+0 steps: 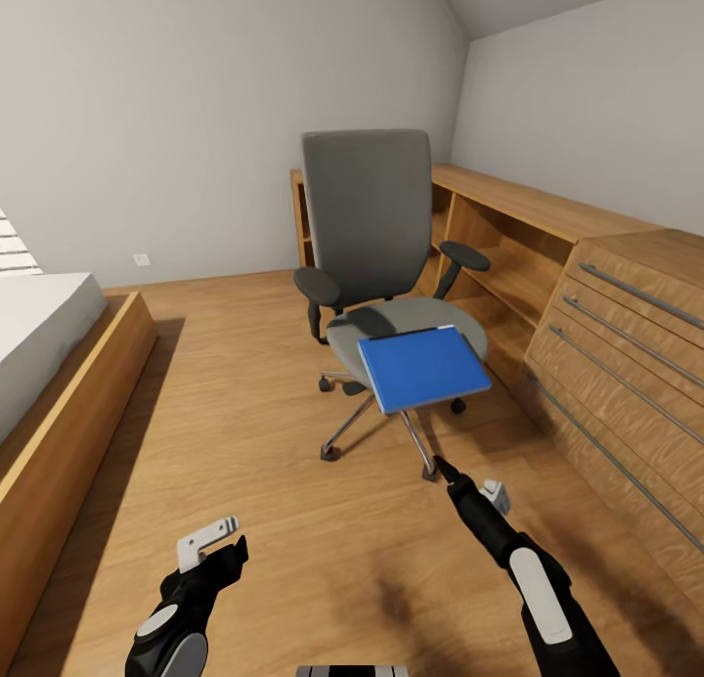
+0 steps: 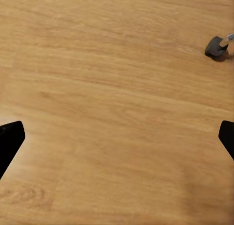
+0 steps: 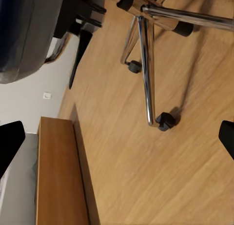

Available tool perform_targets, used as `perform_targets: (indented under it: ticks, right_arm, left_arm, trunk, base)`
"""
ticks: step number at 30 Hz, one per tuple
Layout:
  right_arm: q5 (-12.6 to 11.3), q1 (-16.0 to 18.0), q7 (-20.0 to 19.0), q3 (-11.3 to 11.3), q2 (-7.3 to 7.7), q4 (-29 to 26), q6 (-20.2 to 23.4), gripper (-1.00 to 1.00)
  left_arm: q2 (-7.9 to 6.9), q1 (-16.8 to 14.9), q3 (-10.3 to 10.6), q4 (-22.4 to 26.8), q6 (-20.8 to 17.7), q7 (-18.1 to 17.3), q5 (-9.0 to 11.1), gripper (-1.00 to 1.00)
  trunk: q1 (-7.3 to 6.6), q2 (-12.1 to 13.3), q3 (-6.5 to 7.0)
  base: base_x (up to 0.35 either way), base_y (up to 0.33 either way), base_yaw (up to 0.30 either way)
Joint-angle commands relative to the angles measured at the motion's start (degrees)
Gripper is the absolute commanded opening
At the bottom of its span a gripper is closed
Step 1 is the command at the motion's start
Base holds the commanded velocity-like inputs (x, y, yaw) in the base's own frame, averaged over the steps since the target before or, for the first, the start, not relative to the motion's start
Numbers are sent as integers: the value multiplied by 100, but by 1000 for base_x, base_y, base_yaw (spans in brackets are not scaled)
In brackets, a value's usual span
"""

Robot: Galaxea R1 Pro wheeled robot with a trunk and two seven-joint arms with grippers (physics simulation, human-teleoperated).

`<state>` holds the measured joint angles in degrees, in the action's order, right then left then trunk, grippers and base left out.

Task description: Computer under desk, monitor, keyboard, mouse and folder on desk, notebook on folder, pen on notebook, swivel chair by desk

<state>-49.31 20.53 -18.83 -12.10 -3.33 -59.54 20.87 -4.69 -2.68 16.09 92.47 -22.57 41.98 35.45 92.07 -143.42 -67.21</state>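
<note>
The blue folder (image 1: 423, 367) lies flat on the front of the swivel chair (image 1: 370, 229) seat, and 2 corners jut past the seat's front edge. That overhang is my main worry: if I nudge the near edge instead of gripping it, the thin, smooth cover could slide off the padded grey cushion onto the wooden floor (image 1: 284, 520). The chair rides on castors (image 3: 165, 121) at the ends of shiny metal legs, so a push from my right gripper (image 1: 467, 483), which is low and just in front of the base, could roll or spin the whole seat away from me. My arm could also catch a leg on the way up.

My right fingers (image 3: 9, 144) are spread wide, empty, pointing under the seat. My left gripper (image 1: 210, 542) hangs over bare floor, its fingers (image 2: 10, 139) also wide apart, holding nothing.

The desk (image 1: 548, 217) to my right is grained wood with open shelves and drawers with long metal bar handles. A wood-framed bed (image 1: 59, 403) sits at my left.
</note>
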Motion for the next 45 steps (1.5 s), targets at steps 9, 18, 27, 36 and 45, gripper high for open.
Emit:
perform_targets:
  ticks: [9, 18, 27, 36, 45]
  right_arm:
    - [-47, -2, -8, -26, -32, -457, 19, 100]
    - [-64, -5, -24, -21, -59, -569, 61, 100]
    - [-69, -5, -32, -16, -220, -569, 66, 100]
    - [-70, -5, -44, 1, -346, -569, 64, 100]
    - [-71, -5, -193, 87, -359, -581, 58, 100]
  left_arm:
    - [-6, -5, 16, 5, -18, 49, 32, 100]
    - [-6, -5, 17, -1, -19, 49, 32, 100]
    - [-6, -5, 17, -1, -19, 49, 32, 100]
    - [-6, -5, 17, -1, -19, 50, 32, 100]
    - [-6, -5, 17, -1, -19, 48, 32, 100]
  trunk:
    - [-1, -2, -5]
    - [-1, -2, -5]
    - [-1, -2, -5]
    - [-1, -2, -5]
    - [-1, -2, -5]
  base:
    - [18, 0, 0]
    - [2, 0, 0]
    - [0, 0, 0]
    - [0, 0, 0]
    - [0, 0, 0]
